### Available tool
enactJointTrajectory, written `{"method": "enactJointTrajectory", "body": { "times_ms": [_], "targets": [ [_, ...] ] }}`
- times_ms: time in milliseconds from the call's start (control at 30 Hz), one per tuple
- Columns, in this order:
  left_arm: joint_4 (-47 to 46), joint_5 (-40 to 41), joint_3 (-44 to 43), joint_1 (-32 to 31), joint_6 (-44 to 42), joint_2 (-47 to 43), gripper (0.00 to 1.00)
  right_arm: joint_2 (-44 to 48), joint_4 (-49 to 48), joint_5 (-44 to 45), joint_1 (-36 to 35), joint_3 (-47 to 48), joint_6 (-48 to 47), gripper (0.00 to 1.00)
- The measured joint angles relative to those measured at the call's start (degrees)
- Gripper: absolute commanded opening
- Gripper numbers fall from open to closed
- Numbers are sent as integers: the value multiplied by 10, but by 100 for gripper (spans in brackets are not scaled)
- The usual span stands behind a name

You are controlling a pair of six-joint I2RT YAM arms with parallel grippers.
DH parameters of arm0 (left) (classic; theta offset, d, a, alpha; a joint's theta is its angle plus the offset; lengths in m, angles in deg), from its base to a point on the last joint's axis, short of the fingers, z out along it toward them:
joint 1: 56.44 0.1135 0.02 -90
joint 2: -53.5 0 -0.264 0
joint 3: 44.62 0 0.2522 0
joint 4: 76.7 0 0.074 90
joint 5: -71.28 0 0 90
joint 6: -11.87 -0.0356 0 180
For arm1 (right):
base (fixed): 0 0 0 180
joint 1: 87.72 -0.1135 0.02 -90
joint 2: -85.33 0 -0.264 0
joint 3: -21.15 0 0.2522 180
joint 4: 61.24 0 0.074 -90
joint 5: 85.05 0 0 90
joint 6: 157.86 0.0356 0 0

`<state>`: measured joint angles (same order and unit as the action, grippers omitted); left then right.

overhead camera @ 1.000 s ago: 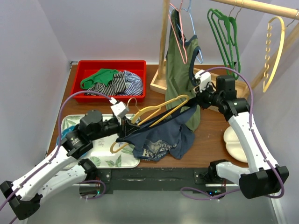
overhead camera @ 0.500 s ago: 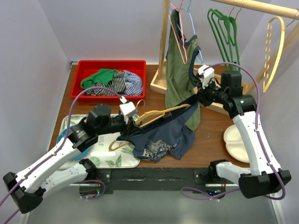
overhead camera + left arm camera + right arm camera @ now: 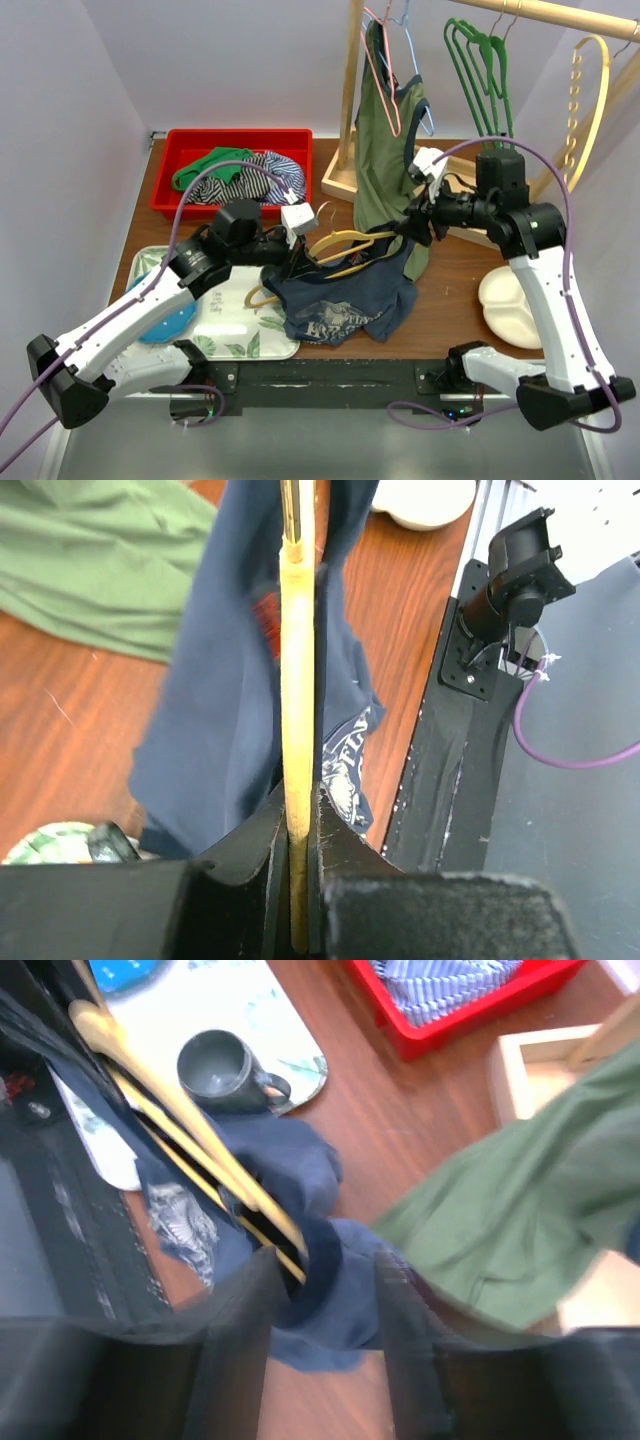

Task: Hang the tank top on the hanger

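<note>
two grippers: l gripper point(image 3: 300, 880) tight on hanger point(image 3: 297, 680) w/ tank top point(image 3: 225, 700) draped round it, r gripper point(image 3: 325, 1285) jaws apart round fabric

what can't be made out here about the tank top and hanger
Right wrist: motion blur hides whether the right gripper touches the tank top.
Left wrist: far end of the hanger is cut by the top edge.
Top external: the left gripper hides where it holds the hanger.

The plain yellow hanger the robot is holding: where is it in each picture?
Top external: hanger near the picture's centre.
Left wrist: hanger runs up the middle, pinched in the left fingers.
Right wrist: hanger slants from upper left toward centre.
Shared landmark: the navy tank top draped over it.
</note>
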<state>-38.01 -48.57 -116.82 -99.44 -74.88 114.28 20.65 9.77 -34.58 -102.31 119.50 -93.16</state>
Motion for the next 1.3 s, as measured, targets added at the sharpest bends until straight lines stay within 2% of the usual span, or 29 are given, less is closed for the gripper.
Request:
{"method": "enactJointTrajectory", "body": {
  "times_ms": [100,200,300,500,600,633,667,733,800,833,900,933,967,1033,1067,1133,1167,1267,1300],
  "targets": [
    [5,-4,-12,0,-12,-2,0,33,15,56,1,0,-14,99],
    [23,-16,-21,0,-33,-2,0,66,40,106,6,10,-36,99],
    [48,-30,-33,0,-52,-2,0,77,73,115,11,40,-75,99],
    [87,-62,-67,0,-85,3,0,69,160,24,10,32,-235,97],
    [94,-80,-84,0,-92,15,0,52,178,-1,2,4,-285,91],
    [95,-84,-88,0,-94,19,0,45,182,-3,-1,-4,-293,88],
    [97,-90,-92,0,-96,25,0,36,184,-5,-7,-13,-301,80],
    [101,-101,-100,0,-99,36,0,19,188,-6,-22,-29,-308,74],
    [104,-108,-106,0,-99,46,0,8,189,-7,-44,-45,-309,58],
    [104,-110,-108,0,-99,49,0,5,191,-8,-52,-50,-311,41],
    [108,-111,-111,0,-99,54,0,3,196,-16,-68,-59,-312,25],
    [109,-111,-112,0,-99,54,0,3,197,-21,-70,-59,-312,4],
    [110,-111,-112,0,-100,54,0,4,196,-23,-71,-59,-313,0],
    [110,-112,-112,-2,-104,54,0,6,195,-23,-71,-58,-306,0],
    [110,-109,-113,-3,-106,54,9,8,195,-21,-70,-58,-299,0],
    [105,-99,-113,-3,-108,51,34,12,194,-16,-71,-55,-283,0],
    [101,-91,-113,-4,-108,48,60,19,190,-5,-72,-53,-271,0],
    [86,-36,-113,-4,-105,26,83,57,195,26,-53,-51,-247,0],
    [81,-12,-112,0,-103,11,87,75,197,39,-39,-51,-241,0]
  ]
}}
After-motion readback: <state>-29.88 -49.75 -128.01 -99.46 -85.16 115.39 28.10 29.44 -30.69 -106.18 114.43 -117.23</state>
